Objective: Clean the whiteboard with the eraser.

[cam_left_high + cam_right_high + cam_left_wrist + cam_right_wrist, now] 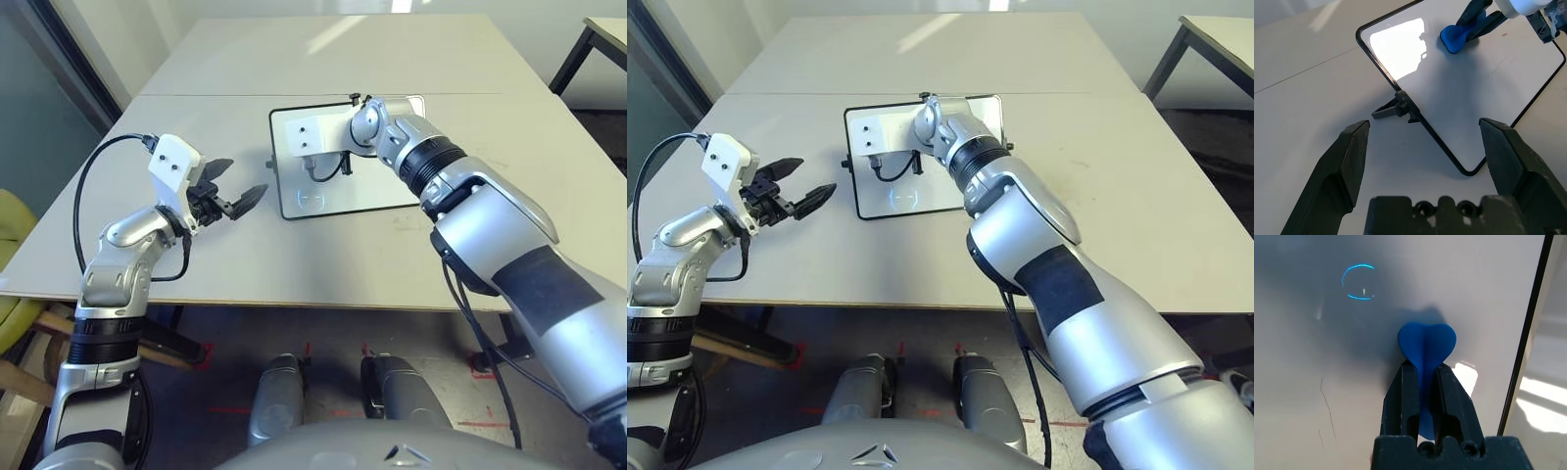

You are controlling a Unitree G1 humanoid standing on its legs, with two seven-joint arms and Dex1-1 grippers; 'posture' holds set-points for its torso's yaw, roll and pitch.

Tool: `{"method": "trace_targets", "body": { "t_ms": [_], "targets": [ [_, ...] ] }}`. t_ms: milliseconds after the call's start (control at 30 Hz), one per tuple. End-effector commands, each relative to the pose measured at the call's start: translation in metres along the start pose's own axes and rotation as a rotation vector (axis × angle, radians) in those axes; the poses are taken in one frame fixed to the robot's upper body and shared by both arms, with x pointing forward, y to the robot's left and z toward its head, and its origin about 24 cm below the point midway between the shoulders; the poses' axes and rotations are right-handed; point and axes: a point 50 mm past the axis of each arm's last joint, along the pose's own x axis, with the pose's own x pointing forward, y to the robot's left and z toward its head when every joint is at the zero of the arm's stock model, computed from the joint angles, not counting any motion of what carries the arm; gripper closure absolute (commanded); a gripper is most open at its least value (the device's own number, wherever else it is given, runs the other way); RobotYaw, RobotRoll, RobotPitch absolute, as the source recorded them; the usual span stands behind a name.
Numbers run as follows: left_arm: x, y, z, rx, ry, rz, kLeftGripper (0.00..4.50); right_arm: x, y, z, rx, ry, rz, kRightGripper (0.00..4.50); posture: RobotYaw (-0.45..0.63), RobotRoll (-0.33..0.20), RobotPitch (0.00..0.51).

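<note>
The whiteboard (364,194) lies flat on the table ahead of me, white with a thin black frame. My right arm reaches over it, and the right gripper (1422,368) is shut on the blue eraser (1426,342), whose end presses on the board's surface (1327,357). The eraser (1454,37) sits toward the board's far left part. A faint circle mark (1358,282) and thin faint lines (1326,404) show on the board. My left gripper (245,180) hovers open just left of the board with nothing between its fingers.
A grey knob (1395,108) sticks out from the board's left edge, facing the left gripper. The table's front edge (294,305) runs close to me. A second table (607,39) stands at the back right, and a yellow-green chair (15,255) at the left.
</note>
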Motion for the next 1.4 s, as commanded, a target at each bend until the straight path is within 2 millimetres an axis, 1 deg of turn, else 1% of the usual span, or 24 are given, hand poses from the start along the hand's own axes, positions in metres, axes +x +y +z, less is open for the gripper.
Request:
{"method": "trace_targets", "body": {
  "t_ms": [33,267,433,767,900,1000,1133,1267,1400],
  "targets": [
    [0.005,-0.002,-0.001,0.005,0.010,-0.035,0.00,0.003,0.009,-0.026,0.031,0.084,0.045,4.36,0.05,0.000,0.076],
    [0.013,-0.001,0.001,0.011,0.006,-0.063,0.00,0.000,0.010,-0.042,0.041,0.124,0.051,4.36,0.02,0.000,0.076],
    [0.017,-0.001,0.001,0.013,0.004,-0.075,0.00,-0.003,0.011,-0.057,0.041,0.171,0.052,4.36,0.01,0.000,0.077],
    [0.022,-0.004,0.002,0.013,-0.002,-0.096,0.00,-0.010,0.009,-0.079,0.060,0.231,0.044,4.36,-0.01,0.000,0.079],
    [0.023,-0.005,0.002,0.012,-0.003,-0.101,0.00,-0.013,0.008,-0.083,0.093,0.223,0.052,4.36,-0.02,0.000,0.082],
    [0.024,-0.006,0.002,0.010,-0.003,-0.105,0.00,-0.017,0.002,-0.081,0.135,0.191,0.057,4.36,-0.02,0.000,0.084],
    [0.025,-0.005,0.002,0.008,-0.001,-0.108,0.00,-0.028,-0.010,-0.081,0.206,0.136,0.073,4.36,-0.03,0.000,0.086],
    [0.027,-0.005,0.002,0.007,0.000,-0.112,0.00,-0.044,-0.023,-0.087,0.274,0.122,0.070,4.36,-0.03,0.000,0.086],
    [0.028,-0.005,0.002,0.007,-0.002,-0.116,0.00,-0.054,-0.029,-0.094,0.325,0.120,0.096,4.36,-0.04,0.000,0.086]
  ]
}}
